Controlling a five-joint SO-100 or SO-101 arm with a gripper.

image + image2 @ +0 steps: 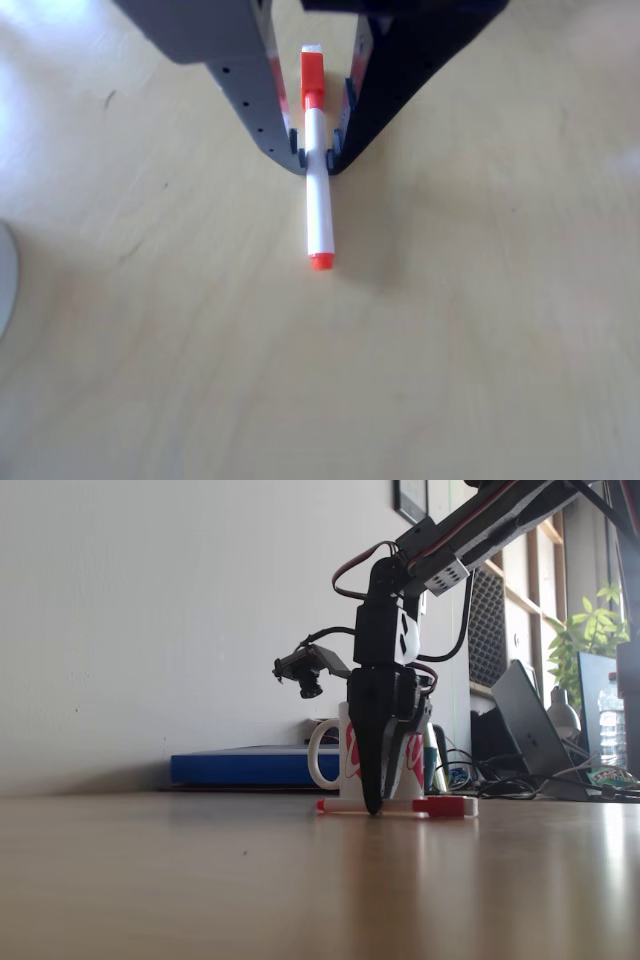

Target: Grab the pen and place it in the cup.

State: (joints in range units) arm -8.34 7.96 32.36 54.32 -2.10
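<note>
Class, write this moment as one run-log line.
phase: grasping | gripper: fingertips either side of pen, closure unclear | pen: flat on table | cup: behind arm

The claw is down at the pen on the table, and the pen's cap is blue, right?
Not quite. The claw is down at the pen on the table, but the cap is orange-red, not blue, as the other view shows.
</note>
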